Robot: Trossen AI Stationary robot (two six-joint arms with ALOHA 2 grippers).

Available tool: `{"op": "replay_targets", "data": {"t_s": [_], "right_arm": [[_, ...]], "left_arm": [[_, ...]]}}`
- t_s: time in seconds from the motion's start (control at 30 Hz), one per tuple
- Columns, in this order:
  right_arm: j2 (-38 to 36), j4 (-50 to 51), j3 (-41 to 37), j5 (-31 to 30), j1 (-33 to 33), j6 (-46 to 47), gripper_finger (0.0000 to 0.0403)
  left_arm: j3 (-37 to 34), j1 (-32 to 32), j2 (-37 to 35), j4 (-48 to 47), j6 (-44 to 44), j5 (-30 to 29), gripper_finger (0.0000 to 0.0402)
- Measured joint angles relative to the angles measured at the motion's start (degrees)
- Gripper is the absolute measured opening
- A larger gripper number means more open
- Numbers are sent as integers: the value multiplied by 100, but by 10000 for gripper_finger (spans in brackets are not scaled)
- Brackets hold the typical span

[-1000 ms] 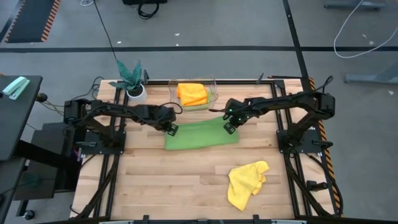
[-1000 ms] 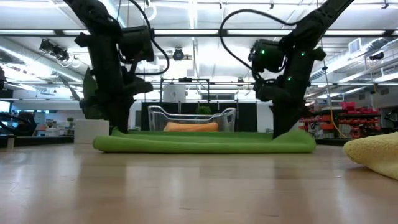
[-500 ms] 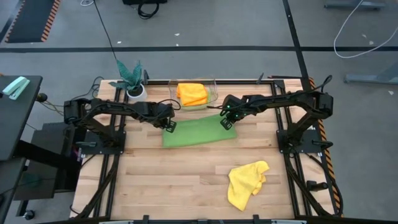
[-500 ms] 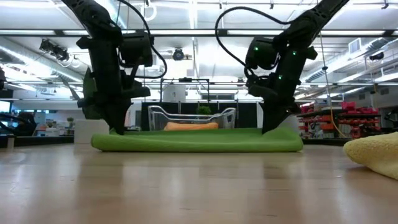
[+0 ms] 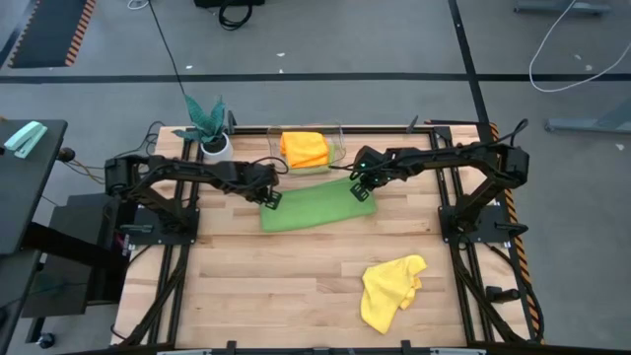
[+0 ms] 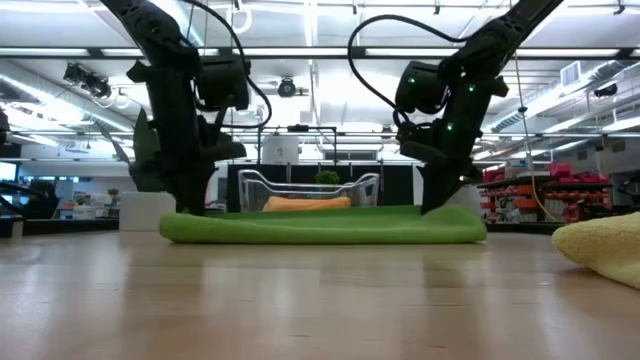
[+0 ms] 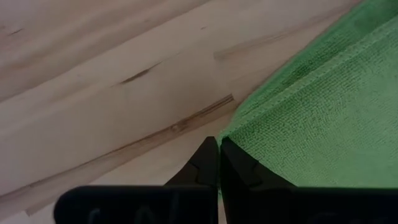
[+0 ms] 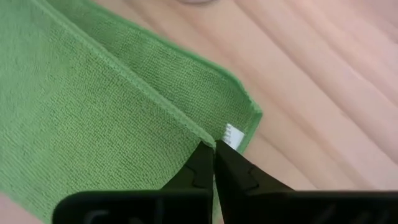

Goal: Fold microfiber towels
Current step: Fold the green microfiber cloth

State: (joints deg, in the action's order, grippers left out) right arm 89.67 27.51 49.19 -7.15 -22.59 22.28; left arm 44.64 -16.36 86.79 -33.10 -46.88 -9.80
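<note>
At the back-middle of the table [image 5: 296, 286], my left gripper [image 7: 217, 149] pinches one end corner of the folded green towel [image 5: 314, 208]; my right gripper [image 8: 213, 149] pinches the other. Behind sits the orange towel [image 5: 304, 148] in the clear bin [image 5: 339, 150]; the yellow towel [image 5: 390, 290] lies well apart, near the front.

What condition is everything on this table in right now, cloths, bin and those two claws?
Green microfiber towel: folded over, flat on the wooden table.
Yellow microfiber towel: crumpled, unfolded.
Orange microfiber towel: folded, inside the clear plastic bin.
Left gripper: shut on the green towel's corner.
Right gripper: shut on its other corner.
</note>
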Motion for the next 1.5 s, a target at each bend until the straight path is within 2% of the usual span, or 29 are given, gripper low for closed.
{"op": "replay_targets", "data": {"t_s": [0.1,0.27,0.43,0.6,0.77,0.87,1.17,1.37,1.5], "right_arm": [[0,-52,1,0,-89,24,19],[4,215,-33,-145,-282,40,47],[-2,344,-24,-52,-502,2,84],[-2,291,-20,-28,-622,4,122],[-2,268,-20,-6,-623,-24,142],[-2,254,-13,-2,-637,-39,147],[-128,268,-9,354,-694,-20,145],[-611,211,-9,446,-298,190,143],[-910,-305,-6,642,153,348,126]], "left_arm": [[2,-4,166,64,-24,-2,15],[-52,-11,363,-250,-41,-126,67],[-35,-26,376,-398,-47,-299,104],[-17,-22,342,-163,-47,-301,133],[-18,-30,92,-60,-44,-287,165],[-7,-106,-208,-100,-36,-306,182],[-9,-349,-1110,-1251,-230,-690,210],[-8,-58,-1733,-817,-374,-312,200],[-5,419,-1837,-536,-673,-254,187]]}}
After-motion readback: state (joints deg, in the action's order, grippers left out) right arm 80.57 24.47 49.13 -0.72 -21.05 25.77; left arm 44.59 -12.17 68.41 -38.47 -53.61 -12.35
